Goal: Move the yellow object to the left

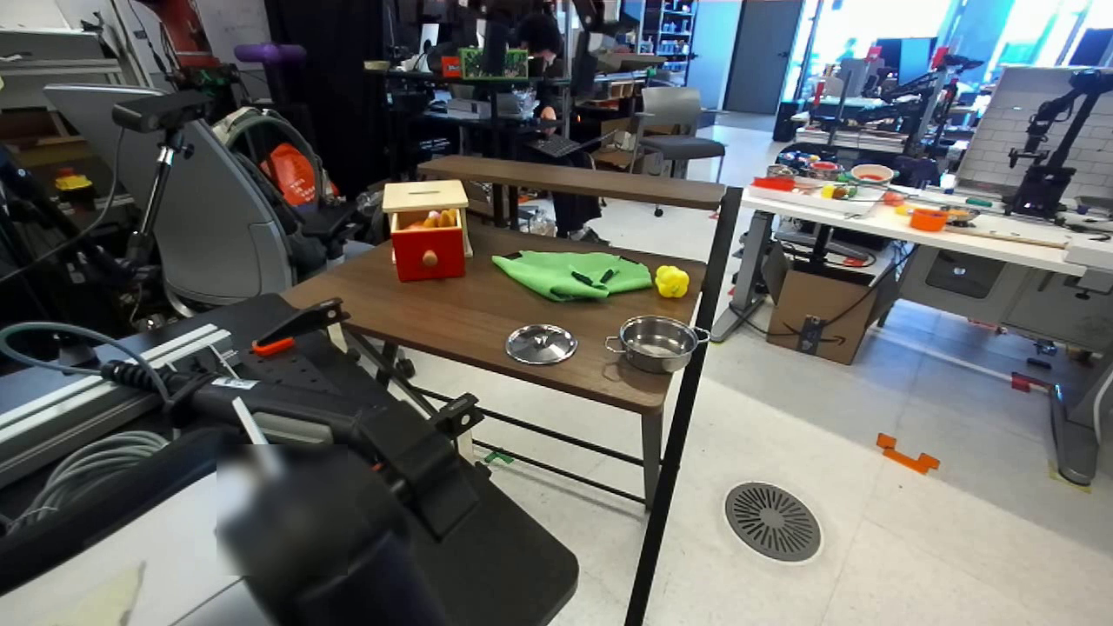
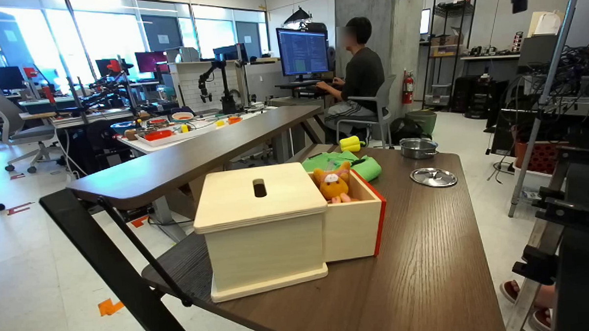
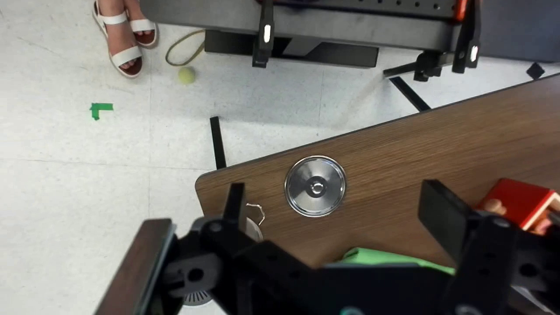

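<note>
i see the yellow lump [image 1: 671,282] on the brown table [image 1: 452,317], just beside the green cloth [image 1: 556,275]. near it a two-handled metal pot [image 1: 658,352] stands upright, its shiny lid [image 1: 541,344] lying flat, apart from it. farther off is the pale wooden box [image 2: 263,252], its red-fronted drawer [image 1: 413,261] sticking out with an orange toy [image 2: 333,187] inside. in the wrist view the claw [image 3: 333,189] has its fingers [image 3: 441,216] spread wide, the lid showing between them.

Windows [image 2: 106,32] glare white, the raised shelf [image 2: 191,154] catches a sheen, and one face [image 2: 350,37] is blurred
</note>
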Controlling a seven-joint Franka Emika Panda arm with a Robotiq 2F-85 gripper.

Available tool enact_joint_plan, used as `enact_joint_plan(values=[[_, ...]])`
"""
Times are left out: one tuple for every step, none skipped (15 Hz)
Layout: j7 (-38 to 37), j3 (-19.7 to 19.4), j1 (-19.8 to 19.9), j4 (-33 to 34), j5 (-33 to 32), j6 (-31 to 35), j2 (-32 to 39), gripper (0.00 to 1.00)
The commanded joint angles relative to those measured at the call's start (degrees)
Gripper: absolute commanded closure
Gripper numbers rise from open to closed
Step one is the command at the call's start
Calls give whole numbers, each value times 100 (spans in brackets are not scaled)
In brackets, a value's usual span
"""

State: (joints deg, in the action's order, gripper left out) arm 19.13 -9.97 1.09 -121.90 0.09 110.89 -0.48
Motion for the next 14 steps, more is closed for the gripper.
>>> enact_joint_plan(values=[[-328,254,124,1063,-77,202,1121,0],[-449,307,113,1307,-180,331,1411,0],[-532,346,111,1545,-265,410,1662,0],[-642,383,100,1796,-349,519,1921,0],[-714,414,98,2021,-410,612,2153,0],[-815,435,88,2261,-502,768,2390,0],[-888,453,93,2497,-552,864,2606,0],[-824,488,139,2751,-508,631,2786,0],[-714,528,191,2949,-450,415,2921,0],[-787,534,150,2376,-506,737,2564,0],[-787,545,163,2560,-508,685,2721,0],[-787,549,177,2676,-509,662,2823,0],[-787,549,187,2746,-510,645,2878,0],[-787,550,194,2782,-510,616,2898,0]])
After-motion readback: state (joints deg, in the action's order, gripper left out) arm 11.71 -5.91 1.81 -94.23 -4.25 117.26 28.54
